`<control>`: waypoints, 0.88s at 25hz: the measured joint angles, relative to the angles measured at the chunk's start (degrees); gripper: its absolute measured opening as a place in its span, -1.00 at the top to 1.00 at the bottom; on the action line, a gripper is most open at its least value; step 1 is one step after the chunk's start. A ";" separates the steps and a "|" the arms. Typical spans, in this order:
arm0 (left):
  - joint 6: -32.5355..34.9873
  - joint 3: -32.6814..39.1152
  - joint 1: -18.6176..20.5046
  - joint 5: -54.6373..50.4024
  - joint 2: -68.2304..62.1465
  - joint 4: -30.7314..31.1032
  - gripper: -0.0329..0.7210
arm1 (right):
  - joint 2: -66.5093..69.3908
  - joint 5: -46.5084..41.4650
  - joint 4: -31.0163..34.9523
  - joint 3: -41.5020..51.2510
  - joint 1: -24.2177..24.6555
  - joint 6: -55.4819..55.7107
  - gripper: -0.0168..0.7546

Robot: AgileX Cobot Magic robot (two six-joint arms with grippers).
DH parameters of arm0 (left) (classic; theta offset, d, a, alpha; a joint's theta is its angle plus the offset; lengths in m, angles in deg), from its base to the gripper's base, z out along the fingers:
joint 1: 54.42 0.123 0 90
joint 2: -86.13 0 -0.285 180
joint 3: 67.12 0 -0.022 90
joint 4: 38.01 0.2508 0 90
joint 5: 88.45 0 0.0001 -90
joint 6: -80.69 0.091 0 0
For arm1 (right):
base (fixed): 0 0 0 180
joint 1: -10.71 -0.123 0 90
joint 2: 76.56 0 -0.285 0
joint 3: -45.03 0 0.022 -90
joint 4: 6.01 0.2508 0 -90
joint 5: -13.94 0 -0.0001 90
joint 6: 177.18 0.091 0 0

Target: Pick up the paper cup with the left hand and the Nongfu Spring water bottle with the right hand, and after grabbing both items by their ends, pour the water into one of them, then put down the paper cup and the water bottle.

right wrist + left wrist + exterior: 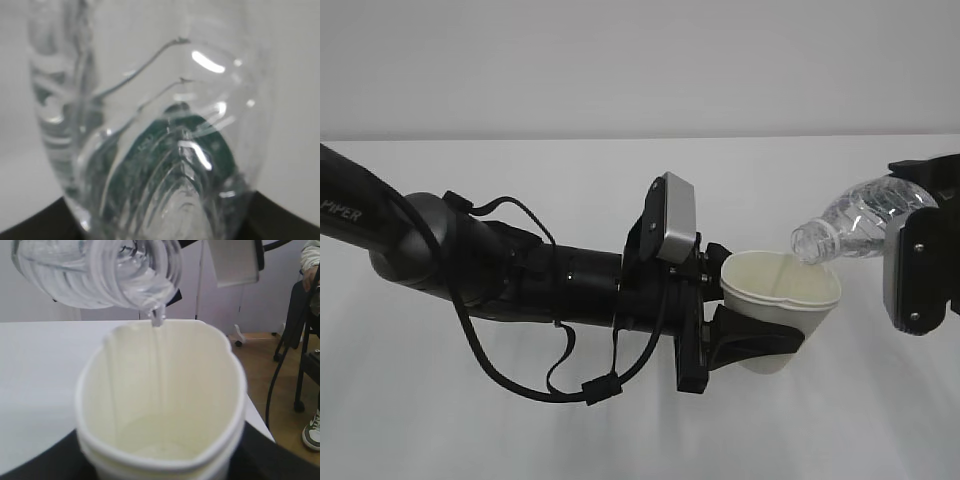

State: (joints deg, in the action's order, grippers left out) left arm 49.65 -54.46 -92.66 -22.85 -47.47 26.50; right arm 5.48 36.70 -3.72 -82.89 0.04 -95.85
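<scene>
Paper cup (pixel 782 305) sits in mid-air near the centre of the exterior view, clamped low on its wall by the left hand (pixel 735 330), above the white table (pixel 620 430). You will see the jaws closed on the cup firmly enough to press its rolled rim out of round. The Nongfu Spring water bottle (pixel 865 220) is held at the right edge of that view by the right hand (pixel 920 265), jaws closed around its rear body. It is tilted neck-down to the left, its open mouth just above the cup's far-right rim.

Note the open room: the table is bare on all sides beneath both arms, and the left arm's cables (pixel 510 370) hang in loops below it. In the left wrist view the table's right edge drops to a wooden floor (pixel 260 370), where chair legs and a person's shoe stand.

The right hand is cut off by the frame edge in the exterior view. The right wrist view is filled by blurred, ribbed clear plastic with a green patch behind; its jaws show only as dark corners. A thin stream of water (pixel 158 320) leaves the bottle mouth in the left wrist view. You can see the level in the cup is low.

The cup is off-white, tapered, matte paper. The bottle is transparent, ridged and glossy.
</scene>
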 joint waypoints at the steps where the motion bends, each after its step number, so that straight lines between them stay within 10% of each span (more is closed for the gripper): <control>1: 0.00 0.00 0.00 0.00 0.00 0.00 -0.14 | 0.00 0.00 0.00 0.00 0.00 -0.14 -0.07; 22: 0.00 0.00 0.00 0.00 0.00 0.00 -0.14 | 0.00 0.00 0.00 0.00 0.00 -0.97 -0.07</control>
State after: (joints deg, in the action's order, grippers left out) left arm 49.65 -54.46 -92.66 -22.85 -47.47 26.50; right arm 5.48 36.70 -3.72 -82.89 0.04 -96.83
